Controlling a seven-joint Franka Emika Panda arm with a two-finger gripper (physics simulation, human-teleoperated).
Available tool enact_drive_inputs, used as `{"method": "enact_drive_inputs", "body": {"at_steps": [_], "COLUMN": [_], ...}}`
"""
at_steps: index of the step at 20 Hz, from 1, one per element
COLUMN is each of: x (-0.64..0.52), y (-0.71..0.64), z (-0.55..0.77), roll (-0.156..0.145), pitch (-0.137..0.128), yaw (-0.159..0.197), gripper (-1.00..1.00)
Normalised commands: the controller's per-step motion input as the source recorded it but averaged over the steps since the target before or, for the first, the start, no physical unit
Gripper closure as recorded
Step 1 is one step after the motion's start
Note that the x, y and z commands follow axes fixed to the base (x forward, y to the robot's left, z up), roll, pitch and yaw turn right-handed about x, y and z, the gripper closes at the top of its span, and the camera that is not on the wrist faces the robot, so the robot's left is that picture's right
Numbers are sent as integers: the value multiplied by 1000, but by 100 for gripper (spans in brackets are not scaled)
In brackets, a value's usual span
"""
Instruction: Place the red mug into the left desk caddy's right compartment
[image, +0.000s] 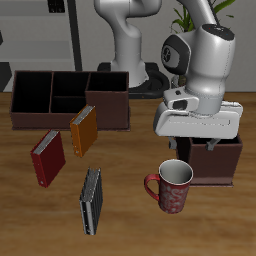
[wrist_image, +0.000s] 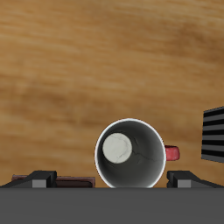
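Gripper (image: 186, 143) hangs above the mug (image: 171, 186), jaws wide and empty. Descend straight, pinch the rim opposite the handle, keeping clear of the caddy (image: 222, 160).

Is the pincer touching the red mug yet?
Apart. In the exterior view the pincer hangs above the red mug, with bare table visible between them. The wrist view looks straight down into the mug's open mouth, its fingers clear of the rim.
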Motion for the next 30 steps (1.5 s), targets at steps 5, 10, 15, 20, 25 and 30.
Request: {"method": "enact_drive_inputs", "body": {"at_steps": [5,10,15,20,25,30], "x": [102,58,80,92,36,15], "y": [155,144,31,-63,-51,-195], "z": [-399,-300,-288,-357,-366,-24], "roll": [15,17,3,4,22,-28], "pitch": [47,41,44,80,60,18], "yaw": [21,0,-17,-32,12,-22], "gripper": [-100,-100,-100,-100,100,100]}}
